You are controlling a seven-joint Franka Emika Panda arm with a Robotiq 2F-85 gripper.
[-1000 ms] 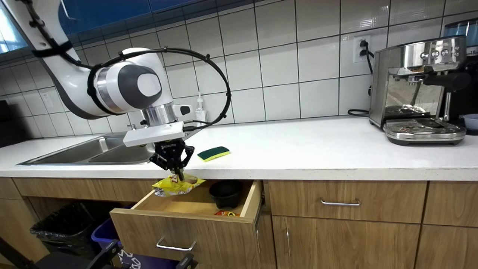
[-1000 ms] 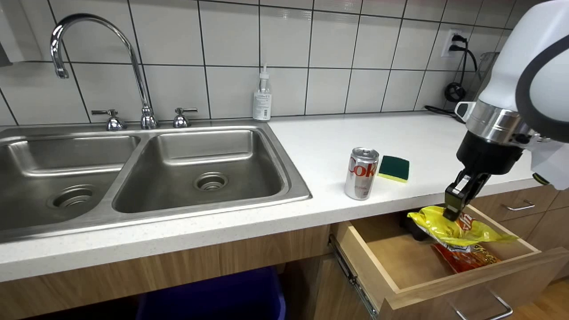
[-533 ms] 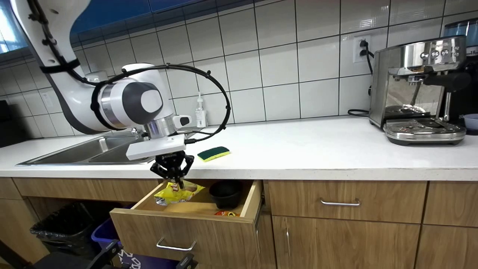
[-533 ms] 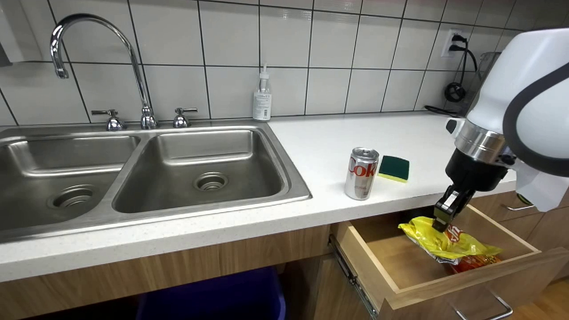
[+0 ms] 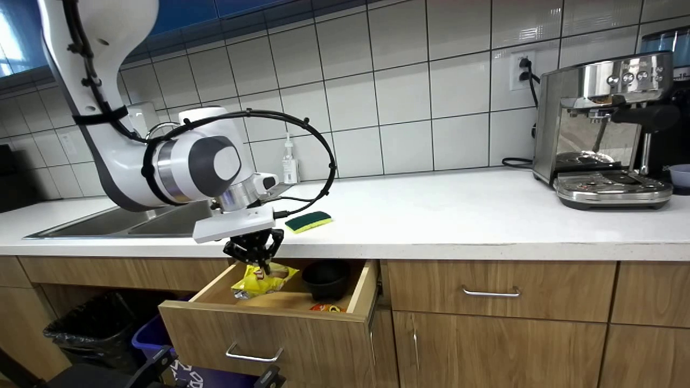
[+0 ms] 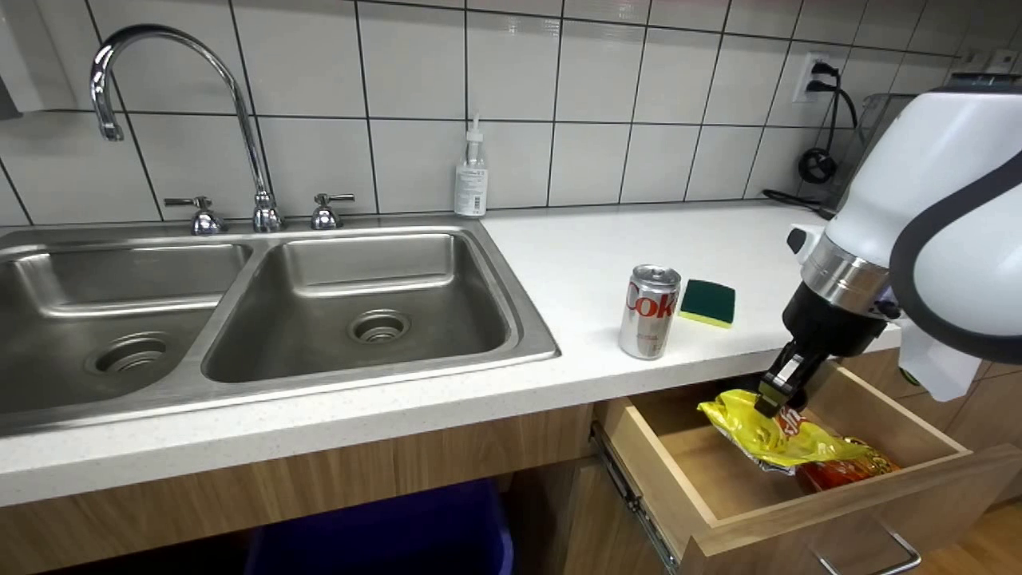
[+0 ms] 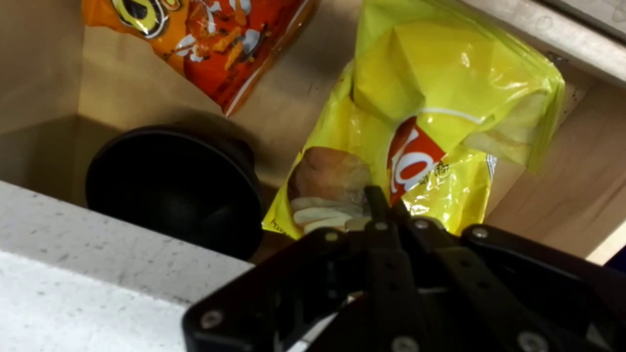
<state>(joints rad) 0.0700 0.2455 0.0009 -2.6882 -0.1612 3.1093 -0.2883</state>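
Yellow and crinkled, the chip bag hangs low at the open drawer, between its walls as far as both exterior views show, gripped from above by the tool. The jaws stand almost together, a fold of the bag pinched between them beside its red label, so the grip sits well in from the ends, which look loose. Whether the lowest corner touches the drawer floor cannot be told. A black bowl stands just beside the bag in the wrist view, and an orange snack packet lies in the drawer too, with bare wood showing between the two wrappers from that angle. On the table above, a silver can stands upright near a green and yellow sponge. The step in hand, judging from these pictures, is the handling of the gripped bag at drawer level: the grasp is made, the release is not. From this position, a move downward would call for a slow, straight descent that keeps the film off the bowl's rim, the jaws parting only once the bag rests on wood; a move upward would call for clearance from the table's edge, where a loose end could snag.
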